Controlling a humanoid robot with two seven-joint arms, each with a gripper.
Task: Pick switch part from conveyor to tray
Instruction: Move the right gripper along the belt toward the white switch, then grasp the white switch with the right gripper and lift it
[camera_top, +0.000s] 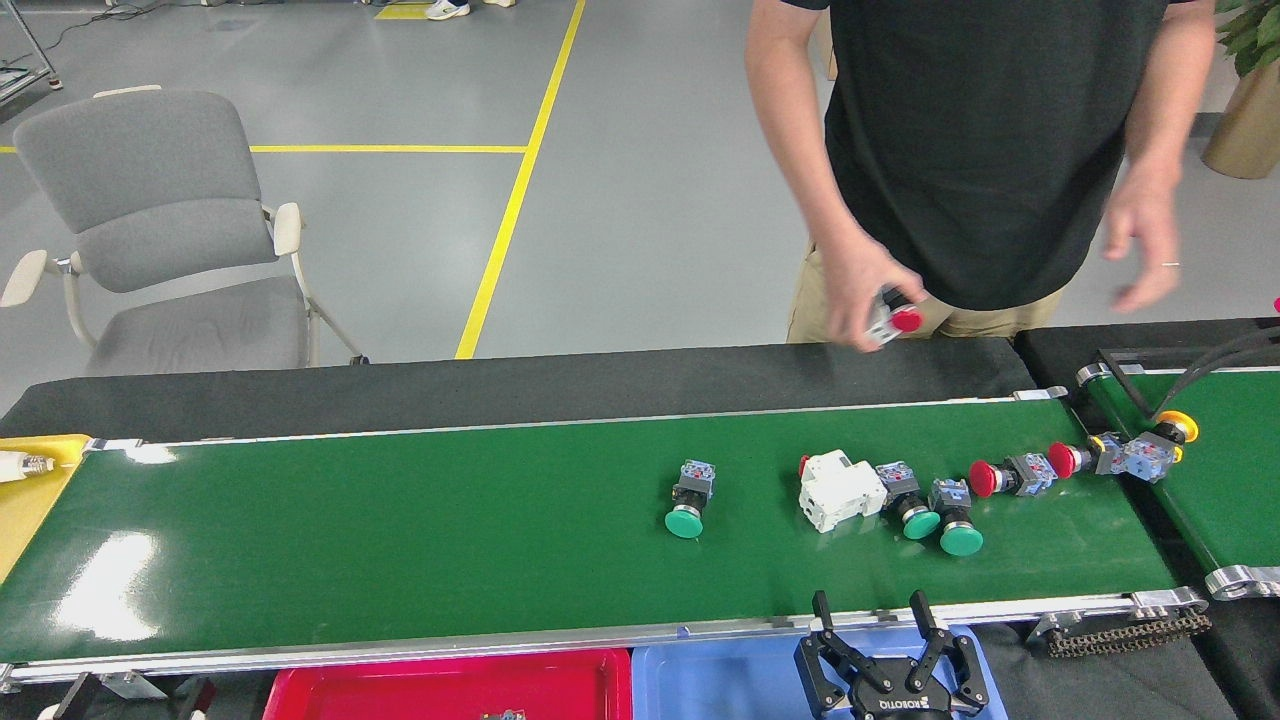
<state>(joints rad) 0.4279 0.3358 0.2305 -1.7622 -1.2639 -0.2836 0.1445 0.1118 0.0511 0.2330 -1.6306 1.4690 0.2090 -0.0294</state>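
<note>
Head view, looking down across the line: at far left a grey chair (160, 230) stands on the workshop floor beyond the conveyor (350, 530), its glossy green belt bare along the whole left stretch. Below the near rail sit a red tray (440, 680) and, just beside it, a blue tray (720, 670). Right of centre on the belt lies a lone green-capped switch part (688, 497), cap toward the robot and its blue-grey body pointing away, so its long axis runs roughly across the belt. Farther right, a cluster: a white breaker block (838, 489) touching two more green-capped switches (930, 505), then red-capped switches (1010, 475) trailing toward the short side belt (1230, 480). Behind the conveyor a person in a black shirt holds a red-capped part in one hand (860, 295); the other hand (1140, 235) hangs free. Two grippers show: the left one's fingertips at the bottom left edge, and the right one at the bottom edge over the blue tray, fingers spread apart and empty. The lone green switch lies up and to its left, the cluster almost straight ahead and nearer; either calls for a reach forward over the near rail.
</note>
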